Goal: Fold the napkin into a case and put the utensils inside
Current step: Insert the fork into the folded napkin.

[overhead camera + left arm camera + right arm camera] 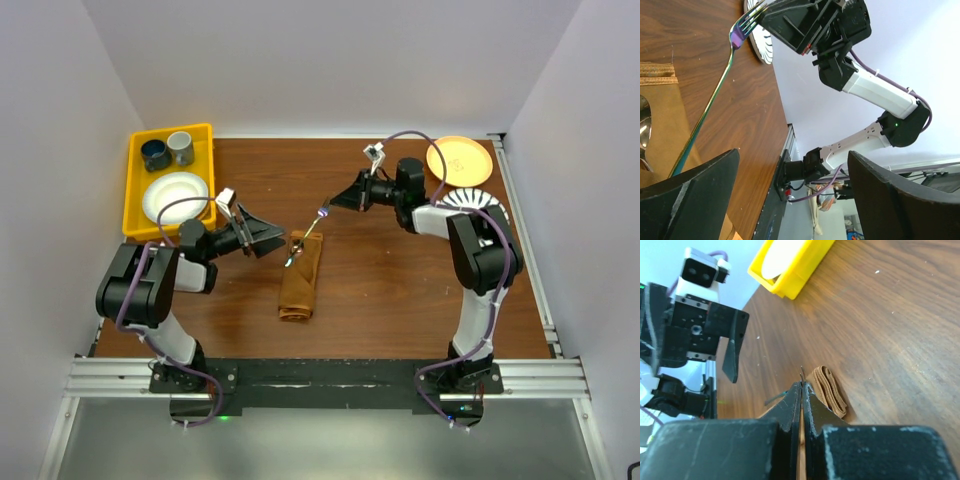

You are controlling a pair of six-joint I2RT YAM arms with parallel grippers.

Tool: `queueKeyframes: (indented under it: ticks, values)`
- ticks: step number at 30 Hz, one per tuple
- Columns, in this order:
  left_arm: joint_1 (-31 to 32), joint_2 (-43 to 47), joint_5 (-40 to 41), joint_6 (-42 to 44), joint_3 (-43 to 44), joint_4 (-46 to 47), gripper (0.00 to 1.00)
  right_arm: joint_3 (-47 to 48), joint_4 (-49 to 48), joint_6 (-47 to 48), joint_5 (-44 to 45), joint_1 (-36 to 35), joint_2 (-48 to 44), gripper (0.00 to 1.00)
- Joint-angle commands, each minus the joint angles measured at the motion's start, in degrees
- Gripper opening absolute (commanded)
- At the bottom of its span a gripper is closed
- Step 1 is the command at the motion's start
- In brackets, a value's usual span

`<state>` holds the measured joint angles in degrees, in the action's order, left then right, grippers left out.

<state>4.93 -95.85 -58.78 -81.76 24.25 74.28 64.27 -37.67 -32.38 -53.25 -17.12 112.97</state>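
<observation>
The rust-brown napkin [299, 282] lies folded into a narrow case [830, 391] mid-table. Of the utensils, an iridescent fork [309, 234] slants over the case's far end, tines up. My right gripper [334, 205] is shut on the tine end, and the tine tips poke out past the right gripper [801, 386] in its wrist view. In the left wrist view the fork [715, 95] runs down toward the napkin [662, 125], where a silvery spoon bowl [643, 131] shows at the edge. My left gripper [267, 238] stands open just left of the fork's handle, and nothing lies between the jaws of the left gripper [795, 200].
A yellow bin [136, 212] at the back left holds a white plate [175, 197] and two cups [167, 151]. A yellow plate [458, 160] and a white ribbed plate [472, 199] sit at the back right beside the right arm.
</observation>
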Motion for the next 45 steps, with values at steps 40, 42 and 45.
queueKeyframes:
  ticks: [40,42,45]
  values:
    - [-1.50,7.17,-2.30,20.93,3.61,-3.17,0.87,30.47,34.15,29.92,-21.89,3.94,17.98,0.00]
    - [-1.50,6.47,-1.60,23.03,3.79,-5.37,0.84,30.30,34.07,29.75,-22.24,3.77,18.25,0.00]
    - [-1.41,6.29,0.59,31.16,6.40,-14.13,0.74,30.12,33.98,29.31,-22.68,3.59,18.52,0.00]
